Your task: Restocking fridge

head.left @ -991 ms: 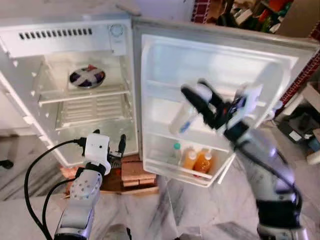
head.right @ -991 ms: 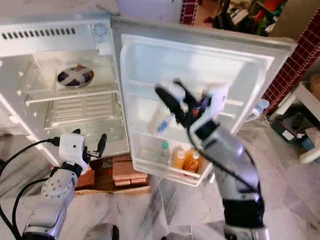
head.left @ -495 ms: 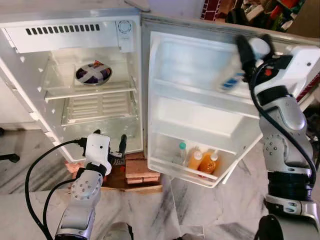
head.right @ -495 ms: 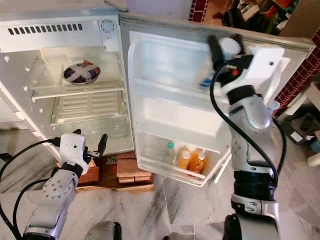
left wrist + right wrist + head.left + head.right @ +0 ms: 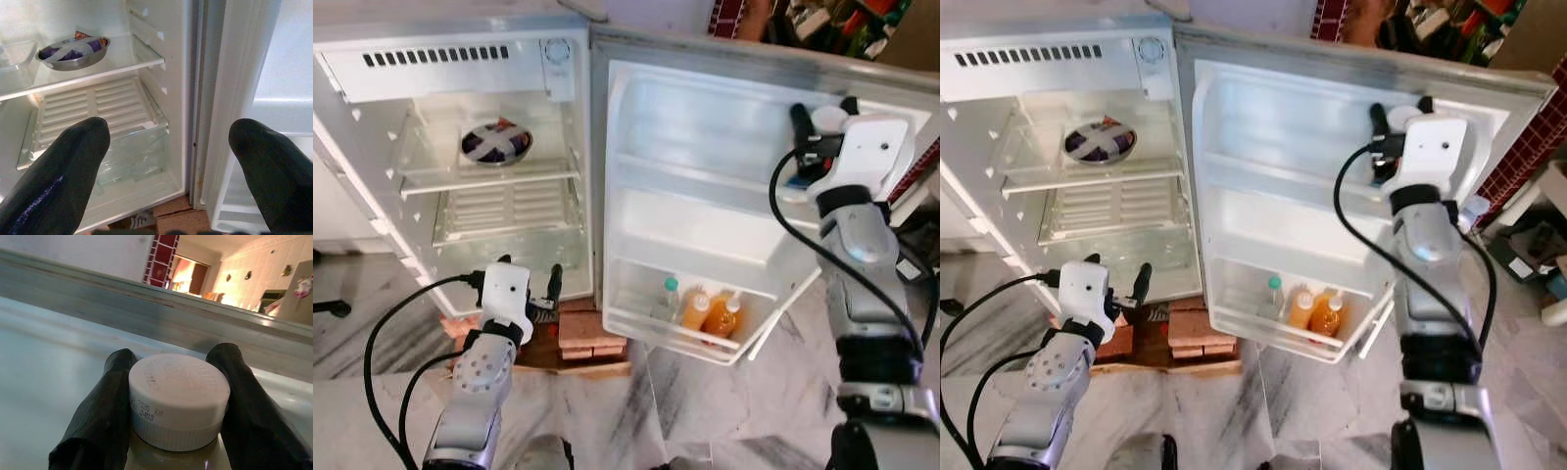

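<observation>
Small white fridge (image 5: 570, 147) standing open, door swung wide. Right gripper (image 5: 171, 411) raised at the outer end of the door's upper shelf (image 5: 705, 181), black fingers (image 5: 102, 416) closed against both sides of a bottle with a wide white ribbed screw cap (image 5: 178, 399); bottle body mostly hidden behind the wrist. In the bottom door bin (image 5: 690, 338), toward its outer end: one clear bottle with a green cap (image 5: 668, 299), then two orange juice bottles (image 5: 713, 313), side by side. Plain metal bowl (image 5: 495, 142) on the top glass shelf inside. Left gripper (image 5: 171, 161) low before the cabinet's lower edge, fingers spread wide, holding nothing. Brick stack (image 5: 582, 333) under the fridge.
</observation>
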Tool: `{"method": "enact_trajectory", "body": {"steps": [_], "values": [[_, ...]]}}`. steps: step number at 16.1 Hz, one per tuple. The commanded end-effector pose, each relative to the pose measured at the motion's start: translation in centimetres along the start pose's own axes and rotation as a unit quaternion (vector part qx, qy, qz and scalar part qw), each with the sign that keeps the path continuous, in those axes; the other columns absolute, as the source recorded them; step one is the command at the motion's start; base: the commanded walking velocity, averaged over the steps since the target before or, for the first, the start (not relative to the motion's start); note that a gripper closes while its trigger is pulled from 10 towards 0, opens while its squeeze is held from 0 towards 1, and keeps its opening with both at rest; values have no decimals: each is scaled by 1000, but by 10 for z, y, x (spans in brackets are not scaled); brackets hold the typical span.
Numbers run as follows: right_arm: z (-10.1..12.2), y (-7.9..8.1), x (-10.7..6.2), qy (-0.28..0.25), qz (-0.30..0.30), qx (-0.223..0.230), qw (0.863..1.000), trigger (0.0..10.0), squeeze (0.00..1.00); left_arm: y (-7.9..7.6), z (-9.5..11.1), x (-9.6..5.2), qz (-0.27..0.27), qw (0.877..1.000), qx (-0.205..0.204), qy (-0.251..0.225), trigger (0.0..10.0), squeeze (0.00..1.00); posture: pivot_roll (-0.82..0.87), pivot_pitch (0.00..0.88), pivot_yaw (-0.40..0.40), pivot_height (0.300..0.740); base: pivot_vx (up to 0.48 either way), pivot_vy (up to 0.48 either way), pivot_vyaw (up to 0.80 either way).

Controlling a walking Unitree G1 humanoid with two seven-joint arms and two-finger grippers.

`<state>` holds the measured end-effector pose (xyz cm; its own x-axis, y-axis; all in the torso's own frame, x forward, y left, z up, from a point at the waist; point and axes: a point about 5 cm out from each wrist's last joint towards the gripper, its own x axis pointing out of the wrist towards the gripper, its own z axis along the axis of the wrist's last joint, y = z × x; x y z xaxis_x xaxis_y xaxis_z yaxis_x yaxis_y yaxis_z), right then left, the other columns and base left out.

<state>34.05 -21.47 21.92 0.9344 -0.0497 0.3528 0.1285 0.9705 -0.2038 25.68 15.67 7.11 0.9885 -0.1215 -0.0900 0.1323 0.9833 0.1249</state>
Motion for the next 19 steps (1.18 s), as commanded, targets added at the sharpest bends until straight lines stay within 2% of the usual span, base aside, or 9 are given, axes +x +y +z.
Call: {"method": "enact_trajectory", "body": {"steps": [1, 2, 3, 9, 12, 16, 19], "values": [[-12, -5, -1, 31, -10, -21, 999, 10000, 0, -1, -1, -1, -3, 1000, 3, 3, 10000, 0, 95, 71, -70, 740, 0, 0, 0], [-14, -6, -1, 33, -9, -18, 999, 10000, 361, -1, -1, -1, -3, 1000, 3, 3, 10000, 0, 95, 71, -70, 740, 0, 0, 0], [-14, -4, 0, 26, -4, -9, 1000, 10000, 1000, -1, -1, -1, -2, 1000, 4, 4, 10000, 0, 97, 71, -71, 740, 0, 0, 0], [-2, -9, 7, -18, -27, -33, 999, 10000, 1000, 0, -1, 0, -1, 1000, 6, 5, 10000, 0, 102, 67, -72, 740, 0, 0, 0], [21, -14, 16, -70, -40, -36, 996, 10000, 1000, 1, -1, 1, 3, 1000, 6, 4, 10000, 0, 105, 64, -77, 740, 0, 0, 0], [44, -11, 23, -113, -39, -15, 993, 10000, 1000, 1, -1, 0, 4, 1000, 6, 4, 10000, 0, 108, 63, -79, 740, 0, 0, 0], [49, -3, 14, -127, -23, -2, 992, 10000, 1000, 5, 1, -1, 15, 1000, 4, -1, 10000, 0, 115, 62, -84, 740, 0, 0, 0]]}}
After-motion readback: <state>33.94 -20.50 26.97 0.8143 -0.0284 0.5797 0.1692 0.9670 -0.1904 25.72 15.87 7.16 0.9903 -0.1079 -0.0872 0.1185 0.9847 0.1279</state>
